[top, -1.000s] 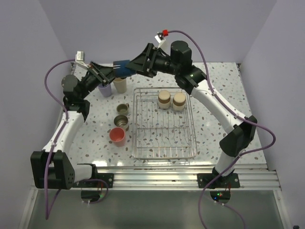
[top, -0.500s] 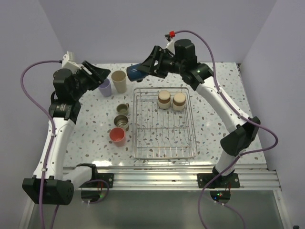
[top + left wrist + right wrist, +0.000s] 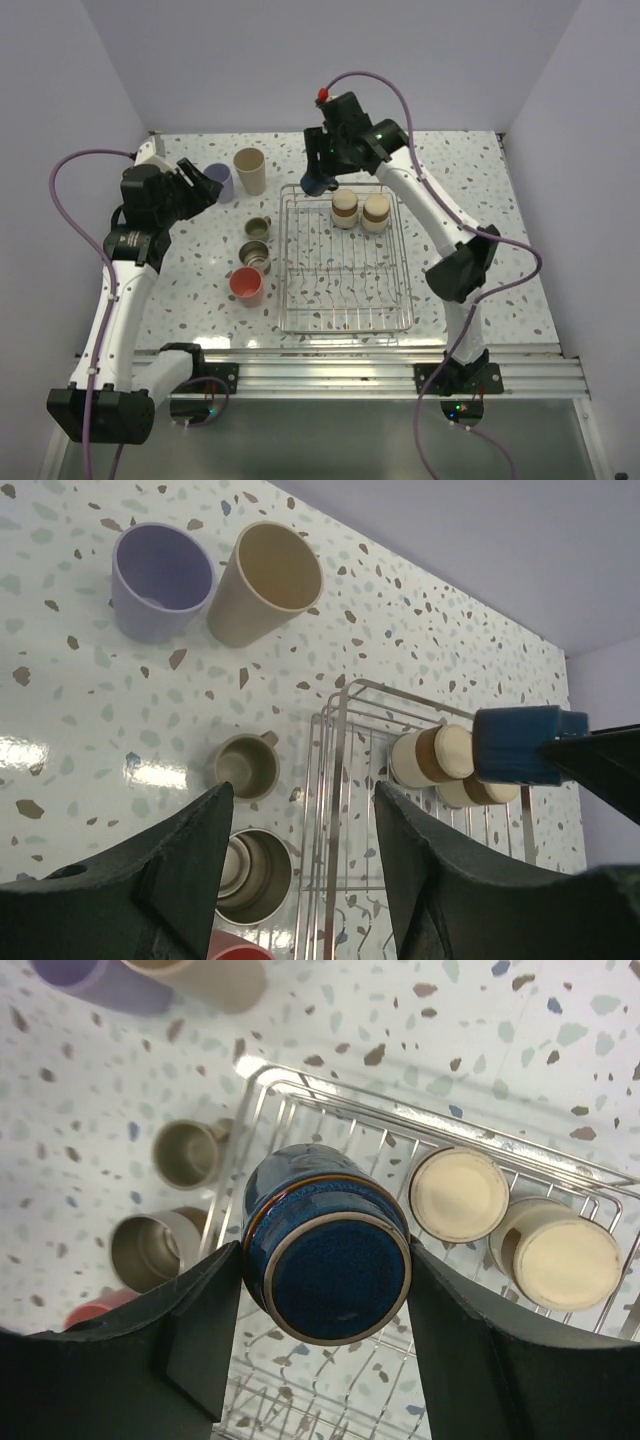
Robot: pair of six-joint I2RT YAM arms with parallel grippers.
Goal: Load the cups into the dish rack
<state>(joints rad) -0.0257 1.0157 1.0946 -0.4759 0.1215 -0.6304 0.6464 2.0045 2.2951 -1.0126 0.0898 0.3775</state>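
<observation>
Top external view: the dish rack [image 3: 340,290] lies mid-table, holding two beige cups [image 3: 344,208] mouth-down side by side at its far end, the rest of the wire grid bare; the right tool [image 3: 325,1256] is clamped on the dark blue mug [image 3: 330,1285], base towards the wrist camera, above the rack's far left corner and beside those cups; left of the rack stand two steel cups [image 3: 245,767], with a coral-pink cup [image 3: 246,286] nearer; farther back, a lavender tumbler [image 3: 160,580] and a tall beige tumbler [image 3: 265,580] stand just beside each other; the left tool [image 3: 305,795] hangs above them, fingers apart, gripping nothing; the table [image 3: 470,180] is white with grey speckles; pale lavender walls enclose it.
</observation>
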